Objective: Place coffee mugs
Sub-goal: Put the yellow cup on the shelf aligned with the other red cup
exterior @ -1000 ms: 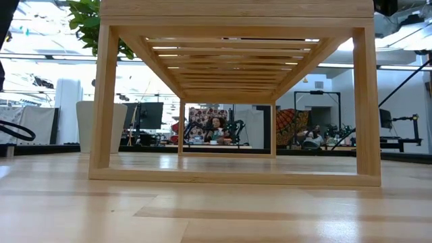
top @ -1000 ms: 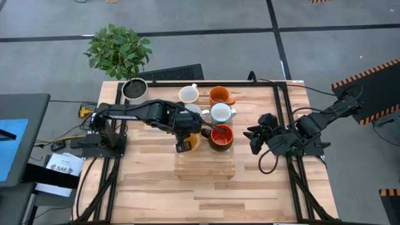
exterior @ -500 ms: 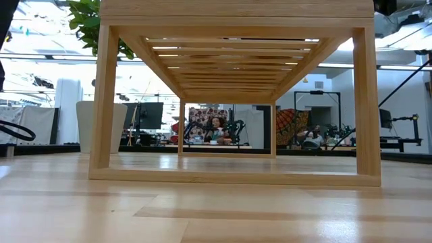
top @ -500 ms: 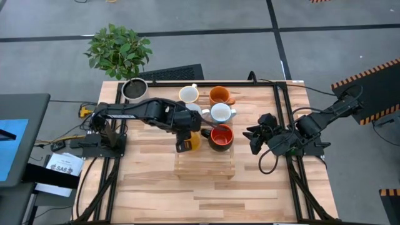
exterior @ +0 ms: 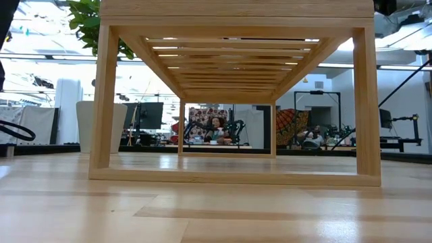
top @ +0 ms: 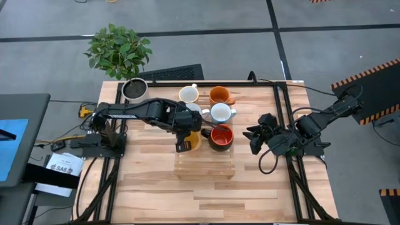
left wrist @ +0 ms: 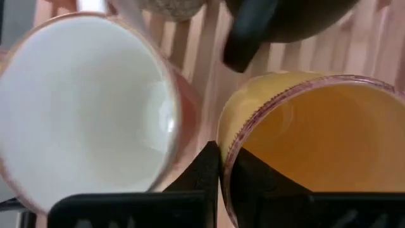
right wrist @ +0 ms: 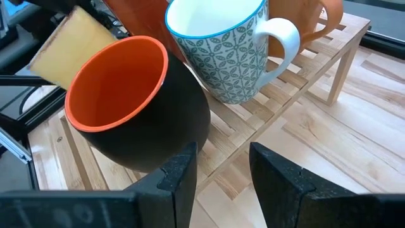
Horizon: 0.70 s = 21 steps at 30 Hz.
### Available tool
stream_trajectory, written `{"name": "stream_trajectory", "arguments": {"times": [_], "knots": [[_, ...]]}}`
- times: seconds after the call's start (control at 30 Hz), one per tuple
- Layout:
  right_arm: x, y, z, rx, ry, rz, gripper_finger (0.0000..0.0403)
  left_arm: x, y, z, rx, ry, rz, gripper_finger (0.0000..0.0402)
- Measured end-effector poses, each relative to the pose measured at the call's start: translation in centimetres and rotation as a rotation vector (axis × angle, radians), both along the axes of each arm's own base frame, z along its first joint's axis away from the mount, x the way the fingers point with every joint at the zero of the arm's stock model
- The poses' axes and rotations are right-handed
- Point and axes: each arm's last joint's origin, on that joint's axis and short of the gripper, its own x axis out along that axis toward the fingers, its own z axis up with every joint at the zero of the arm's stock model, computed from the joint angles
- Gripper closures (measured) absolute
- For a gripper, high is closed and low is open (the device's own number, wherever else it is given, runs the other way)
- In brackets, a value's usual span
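My left gripper is over the wooden slatted rack, shut on the yellow-orange mug. In the left wrist view this mug stands beside a white mug, below the black handle of the red-orange mug. A patterned white mug, another white mug and an orange mug sit farther back. My right gripper waits open to the right of the rack; its wrist view faces the red-orange mug and the patterned mug. My left gripper holds the yellow-orange mug by its rim on the side next to the white mug. One finger is outside the wall and the other inside the mug. The fingers come from above, pointing down. The mug stays upright; its base is hidden.
A grey-white pot with a dark inside stands at the table's far left corner, a plant growing in it. The low view looks through the rack's frame. Bare tabletop lies near the table's near edge.
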Motion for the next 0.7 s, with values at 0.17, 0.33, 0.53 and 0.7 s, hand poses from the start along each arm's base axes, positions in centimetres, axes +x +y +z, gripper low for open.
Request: {"name": "stream_trajectory", "arguments": {"times": [0.17,0.33,0.53,0.7], "knots": [[-0.02,-0.01,-0.02,-0.007,0.005,0.004,0.0232,-0.07,-0.40,0.03,-0.004,0.002,-0.014,0.0396],[-0.02,-0.01,-0.02,-0.007,0.005,0.005,0.0232,-0.18,-0.42,0.60,-0.042,-0.016,-0.017,0.0398],[-0.02,-0.01,-0.02,-0.007,0.006,0.004,0.0232,-0.59,-0.44,0.69,-0.046,0.017,-0.022,0.0399],[-0.02,-0.01,-0.02,-0.007,0.006,0.004,0.0232,-0.56,-0.34,-0.07,-0.037,0.058,-0.016,0.0400]]}}
